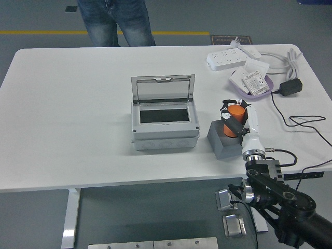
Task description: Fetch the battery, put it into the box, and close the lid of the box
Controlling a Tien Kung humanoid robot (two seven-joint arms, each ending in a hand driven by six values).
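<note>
The orange cylindrical battery (234,118) is held in my right hand (231,118), whose fingers are curled around it, just above the grey holder block (222,142). The grey box (165,124) stands in the middle of the table to the left of the block. Its clear lid (163,88) is up and leaning back, and the dark inside is bare. My right arm comes in from the lower right. My left arm is out of view.
A white power strip (226,58), a purple tray (252,83) with white parts, a black adapter (290,87) and cables lie at the back right. A person in jeans (116,21) stands at the far side, left of centre.
</note>
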